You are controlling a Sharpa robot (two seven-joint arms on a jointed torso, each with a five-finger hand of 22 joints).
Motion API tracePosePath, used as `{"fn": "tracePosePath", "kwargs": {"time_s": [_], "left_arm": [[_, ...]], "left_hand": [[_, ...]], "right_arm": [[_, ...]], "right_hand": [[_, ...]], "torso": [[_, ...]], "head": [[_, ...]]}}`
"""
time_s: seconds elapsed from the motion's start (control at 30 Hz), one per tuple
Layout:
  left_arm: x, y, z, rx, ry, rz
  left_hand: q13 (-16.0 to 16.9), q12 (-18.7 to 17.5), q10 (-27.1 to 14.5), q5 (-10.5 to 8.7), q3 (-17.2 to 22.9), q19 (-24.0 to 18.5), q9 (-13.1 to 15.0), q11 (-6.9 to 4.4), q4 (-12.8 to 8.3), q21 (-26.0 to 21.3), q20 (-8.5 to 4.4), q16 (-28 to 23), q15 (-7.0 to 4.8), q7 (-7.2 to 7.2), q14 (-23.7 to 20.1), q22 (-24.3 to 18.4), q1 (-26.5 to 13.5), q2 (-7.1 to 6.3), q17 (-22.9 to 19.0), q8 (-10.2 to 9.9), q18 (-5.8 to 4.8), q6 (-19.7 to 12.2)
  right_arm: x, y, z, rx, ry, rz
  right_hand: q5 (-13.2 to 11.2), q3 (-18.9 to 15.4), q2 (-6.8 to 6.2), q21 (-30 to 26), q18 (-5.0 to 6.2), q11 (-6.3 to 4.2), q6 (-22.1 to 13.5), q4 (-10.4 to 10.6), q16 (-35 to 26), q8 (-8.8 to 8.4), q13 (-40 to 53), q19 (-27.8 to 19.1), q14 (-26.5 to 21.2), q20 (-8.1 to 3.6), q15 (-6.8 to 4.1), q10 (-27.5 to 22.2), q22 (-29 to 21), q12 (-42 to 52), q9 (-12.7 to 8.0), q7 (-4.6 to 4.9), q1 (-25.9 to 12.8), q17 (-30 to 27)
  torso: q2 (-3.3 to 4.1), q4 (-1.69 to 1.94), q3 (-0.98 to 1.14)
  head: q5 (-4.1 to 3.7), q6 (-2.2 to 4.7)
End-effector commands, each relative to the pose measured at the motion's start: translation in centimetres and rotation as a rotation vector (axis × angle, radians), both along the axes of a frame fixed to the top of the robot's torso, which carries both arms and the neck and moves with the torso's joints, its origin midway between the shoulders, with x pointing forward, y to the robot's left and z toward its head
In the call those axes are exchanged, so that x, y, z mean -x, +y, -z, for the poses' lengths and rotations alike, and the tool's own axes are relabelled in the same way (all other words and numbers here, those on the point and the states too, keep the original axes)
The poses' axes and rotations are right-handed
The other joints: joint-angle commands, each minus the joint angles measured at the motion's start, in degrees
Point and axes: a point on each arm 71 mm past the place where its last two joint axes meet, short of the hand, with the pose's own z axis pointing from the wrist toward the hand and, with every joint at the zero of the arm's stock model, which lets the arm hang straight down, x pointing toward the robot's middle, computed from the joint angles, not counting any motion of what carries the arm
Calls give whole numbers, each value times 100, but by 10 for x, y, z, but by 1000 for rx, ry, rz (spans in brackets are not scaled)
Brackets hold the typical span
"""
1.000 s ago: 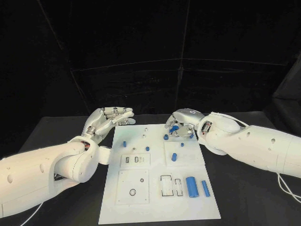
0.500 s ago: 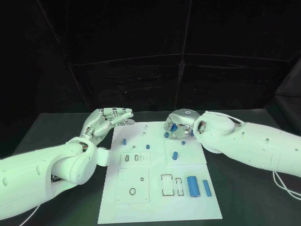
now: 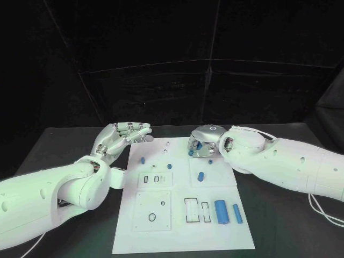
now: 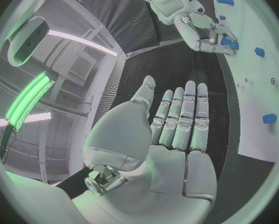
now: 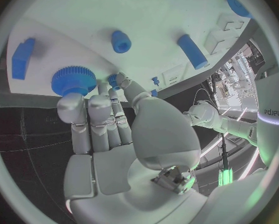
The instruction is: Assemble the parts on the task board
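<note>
Left hand: at the board's 10 o'clock corner, palm open, fingers straight and pressed side by side, holding nothing
Right hand: fingertips pinch a small blue part beside the blue gear
Task board: white, table centre; gear near its 1 o'clock corner

Left hand spread empty; right hand pinching.
</note>
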Motion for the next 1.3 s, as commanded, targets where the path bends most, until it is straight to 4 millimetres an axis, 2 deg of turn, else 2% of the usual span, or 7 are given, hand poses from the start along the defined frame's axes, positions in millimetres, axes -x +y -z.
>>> {"fn": "tracePosePath", "kwargs": {"time_s": [0.03, 0.4, 0.5, 0.63, 0.9, 1.27, 1.3], "left_arm": [[1, -1, -3, 9, -26, 14], [0, 2, -3, 5, -23, 7], [0, 2, -3, 4, -22, 7], [-1, 2, -2, 3, -19, 7], [-1, 4, -2, 3, -15, 4], [-3, 3, -1, 5, -10, 5], [-3, 3, -1, 5, -10, 6]], "left_hand": [[-7, -38, 16, 25, -5, 24, -9, 19, -31, -21, 3, -24, 16, 3, 10, -8, 48, -15, -5, -40, 68, 18], [-7, -50, 18, 24, 3, 25, -10, 20, -48, -27, 4, -34, 17, 4, 12, -13, 56, -9, -9, -49, 68, 22], [-7, -56, 19, 24, 9, 26, -10, 20, -53, -30, 4, -39, 18, 4, 14, -16, 58, -1, -11, -53, 68, 24], [-7, -62, 21, 24, 15, 27, -10, 21, -61, -34, 5, -43, 18, 5, 16, -19, 62, 6, -13, -58, 68, 26], [-7, -69, 25, 24, 23, 30, -10, 20, -71, -37, 5, -49, 18, 4, 19, -22, 67, 15, -15, -64, 69, 31], [-6, -82, 36, 24, 38, 38, -10, 18, -92, -43, 5, -58, 16, 1, 29, -28, 77, 31, -19, -73, 70, 42], [-5, -85, 38, 24, 42, 40, -10, 17, -97, -44, 5, -60, 16, 0, 31, -30, 79, 35, -20, -76, 70, 44]], "right_arm": [[0, 2, 0, 25, 14, -5], [-1, 4, 1, 27, 18, -9], [-1, 5, -1, 13, 8, -6], [1, 7, -7, -51, -46, -9], [5, 12, -18, -166, -147, -7], [-4, 22, -19, -195, -163, 27], [-6, 24, -18, -194, -161, 29]], "right_hand": [[-45, 54, 75, 89, -113, -3, 73, 14, 124, 22, 5, 62, 157, -1, 6, 71, 124, 30, 10, 4, 6, 122], [-71, 192, 155, 322, -165, -38, 212, 45, 463, 32, 5, 192, 162, -17, -15, 249, 448, 35, 13, -13, -22, 442], [-79, 230, 187, 384, -180, -53, 273, 60, 544, 48, 14, 234, 164, -22, -25, 317, 541, 50, 20, -24, -22, 521], [-376, 375, 333, 528, -216, -139, 539, 89, 689, 153, 61, 341, 162, -67, -87, 561, 759, 137, 61, -105, 71, 647], [-390, 447, 321, 615, -238, -192, 666, 95, 780, 193, 100, 398, 156, -106, -127, 689, 887, 176, 82, -153, 104, 720], [-402, 459, 295, 631, -241, -189, 667, 124, 798, 181, 105, 398, 149, -115, -129, 684, 905, 161, 80, -151, 69, 720], [-403, 459, 294, 632, -241, -189, 666, 126, 799, 180, 105, 398, 148, -115, -129, 683, 906, 160, 80, -150, 67, 720]], "torso": [[7, 0, 6], [21, 3, 16], [19, 4, 19], [17, 3, 26], [20, 5, 21], [36, 35, 19], [40, 25, 23]], "head": [[14, -9], [12, -18], [12, -41], [23, -45], [27, -16], [57, -9], [63, -8]]}}
